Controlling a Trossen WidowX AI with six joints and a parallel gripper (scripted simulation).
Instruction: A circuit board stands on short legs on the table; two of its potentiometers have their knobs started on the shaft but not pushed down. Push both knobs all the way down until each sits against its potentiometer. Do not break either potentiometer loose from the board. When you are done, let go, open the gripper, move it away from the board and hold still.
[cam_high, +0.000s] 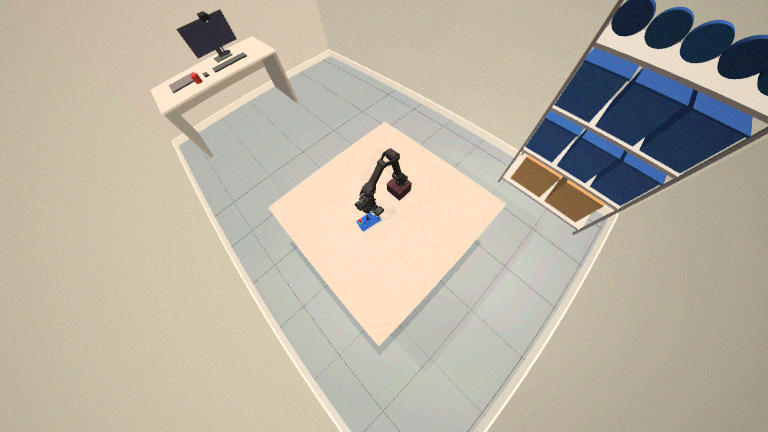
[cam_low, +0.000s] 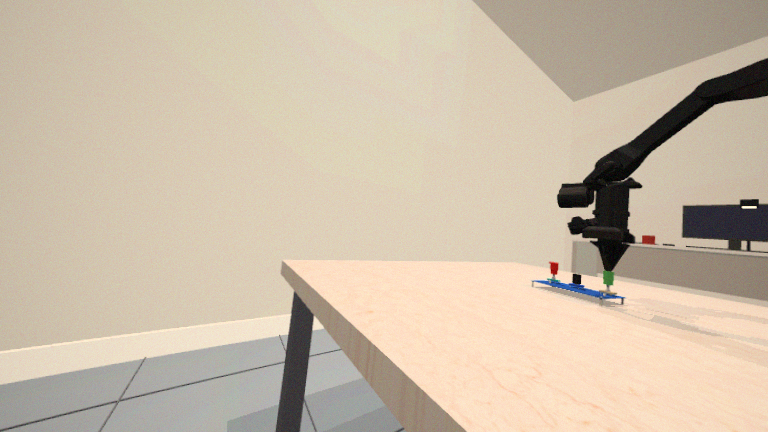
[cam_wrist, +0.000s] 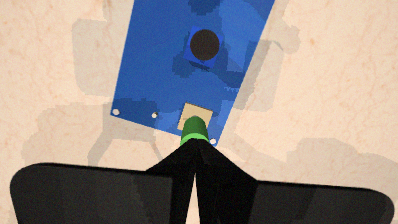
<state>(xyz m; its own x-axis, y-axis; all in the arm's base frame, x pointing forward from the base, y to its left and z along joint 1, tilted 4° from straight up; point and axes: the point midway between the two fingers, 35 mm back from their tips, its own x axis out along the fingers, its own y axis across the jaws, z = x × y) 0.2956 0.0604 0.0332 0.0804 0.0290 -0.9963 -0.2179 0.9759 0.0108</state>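
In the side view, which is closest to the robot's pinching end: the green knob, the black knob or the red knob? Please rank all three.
Measured from the gripper, whose jaws are shut with nothing between them:
1. Green knob, directly beneath the tip at the board's near end.
2. Black knob, mid-board, to the left.
3. Red knob, at the board's far left end.

Matte black arm (cam_low: 665, 126), maroon base (cam_high: 399, 188), pointed black gripper (cam_wrist: 195, 145).

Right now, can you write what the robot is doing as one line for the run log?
gripper: shut, empty, tip on green knob | red knob: untouched | circuit board: standing on table
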